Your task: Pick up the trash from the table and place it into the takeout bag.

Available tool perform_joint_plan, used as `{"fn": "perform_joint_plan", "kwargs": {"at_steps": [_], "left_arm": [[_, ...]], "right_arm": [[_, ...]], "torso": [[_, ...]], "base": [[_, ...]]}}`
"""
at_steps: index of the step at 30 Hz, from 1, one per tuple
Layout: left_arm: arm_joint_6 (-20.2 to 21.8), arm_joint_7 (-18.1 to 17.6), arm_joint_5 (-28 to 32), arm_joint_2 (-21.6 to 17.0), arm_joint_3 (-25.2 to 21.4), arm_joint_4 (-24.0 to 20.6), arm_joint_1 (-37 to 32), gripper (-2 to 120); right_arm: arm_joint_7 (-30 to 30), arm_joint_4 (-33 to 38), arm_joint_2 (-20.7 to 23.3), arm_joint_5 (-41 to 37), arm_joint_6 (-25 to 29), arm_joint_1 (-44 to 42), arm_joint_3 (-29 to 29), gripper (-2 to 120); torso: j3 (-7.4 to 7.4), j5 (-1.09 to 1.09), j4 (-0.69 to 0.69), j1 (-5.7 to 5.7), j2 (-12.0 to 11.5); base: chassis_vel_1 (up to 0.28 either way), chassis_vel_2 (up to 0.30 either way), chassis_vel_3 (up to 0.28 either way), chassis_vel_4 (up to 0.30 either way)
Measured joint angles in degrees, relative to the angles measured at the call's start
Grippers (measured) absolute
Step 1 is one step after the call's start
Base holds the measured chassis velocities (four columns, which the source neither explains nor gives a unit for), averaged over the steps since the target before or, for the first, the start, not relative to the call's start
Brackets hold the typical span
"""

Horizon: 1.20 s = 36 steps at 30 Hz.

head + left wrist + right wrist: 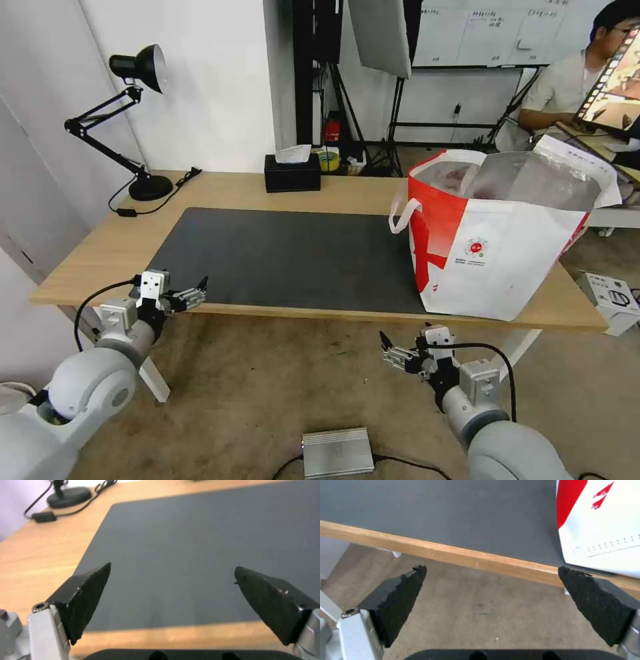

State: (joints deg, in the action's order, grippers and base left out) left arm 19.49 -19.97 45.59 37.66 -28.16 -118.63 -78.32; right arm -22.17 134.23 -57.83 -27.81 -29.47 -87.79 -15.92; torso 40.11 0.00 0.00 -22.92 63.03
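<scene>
the landmark for all positions is the dark grey mat [293, 257] on the table [87, 257].

- desk lamp [137, 120]: black, jointed arm, round base on the bare wood beyond the mat's far left corner; its cord lies on the wood beside the base.
- left claw [193, 295]: held at the mat's near left corner, level with the table's front edge. fingers spread wide, released, nothing between them. in the left wrist view the two black pads [88, 597] point across the mat, and the space between them is bare mat surface.
- tissue box [292, 172]: black, behind the mat's far edge near its middle, a white tissue standing out of the top.
- right claw [395, 352]: held below and in front of the mat's near edge, over the floor, toward the mat's right end. fingers spread wide, released, grasping nothing. the right wrist view shows the table's front edge and the mat beyond the pads.
- takeout bag [497, 257]: stands upright on the mat's right end, overlapping its right edge. mouth open, silver lining visible; something pinkish lies inside but cannot be identified. a white strap handle hangs on the side facing the mat's centre.
</scene>
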Motion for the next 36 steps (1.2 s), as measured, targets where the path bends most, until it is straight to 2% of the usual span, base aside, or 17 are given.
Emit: {"fn": "perform_joint_plan", "kwargs": {"at_steps": [3, 4, 8, 15, 36], "left_arm": [[4.6, -2.2, 0.7, -0.2, -1.7, -1.8, -1.6, 100], [4.6, -2.2, 0.7, -0.2, -1.7, -1.8, -1.6, 100], [10.7, -4.2, 4.4, -0.1, -4.0, -3.9, -3.2, 100], [14.8, -5.4, 8.3, 0.2, -5.3, -5.4, -3.9, 100], [18.4, -7.5, 11.9, 1.0, -5.1, -5.1, -2.9, 100]], "right_arm": [[0.0, 0.0, 0.0, 0.0, 0.0, 0.0, 0.0, 100], [0.0, 0.0, 0.0, 0.0, 0.0, 0.0, 0.0, 100], [0.0, 0.0, 0.0, 0.0, 0.0, 0.0, 0.0, 100], [0.0, 0.0, 0.0, 0.0, 0.0, 0.0, 0.0, 100], [0.0, 0.0, 0.0, 0.0, 0.0, 0.0, 0.0, 100]], "torso": [[0.0, 0.0, 0.0, 0.01, 0.0], [0.0, 0.0, 0.0, 0.01, 0.0], [0.0, 0.0, 0.0, 0.0, 0.0], [0.0, 0.0, 0.0, 0.0, 0.0], [0.0, 0.0, 0.0, 0.0, 0.0]], "base": [[0.0, 0.0, 0.0, 0.0], [0.0, 0.0, 0.0, 0.0], [0.0, 0.0, 0.0, 0.0], [0.0, 0.0, 0.0, 0.0], [0.0, 0.0, 0.0, 0.0]]}}
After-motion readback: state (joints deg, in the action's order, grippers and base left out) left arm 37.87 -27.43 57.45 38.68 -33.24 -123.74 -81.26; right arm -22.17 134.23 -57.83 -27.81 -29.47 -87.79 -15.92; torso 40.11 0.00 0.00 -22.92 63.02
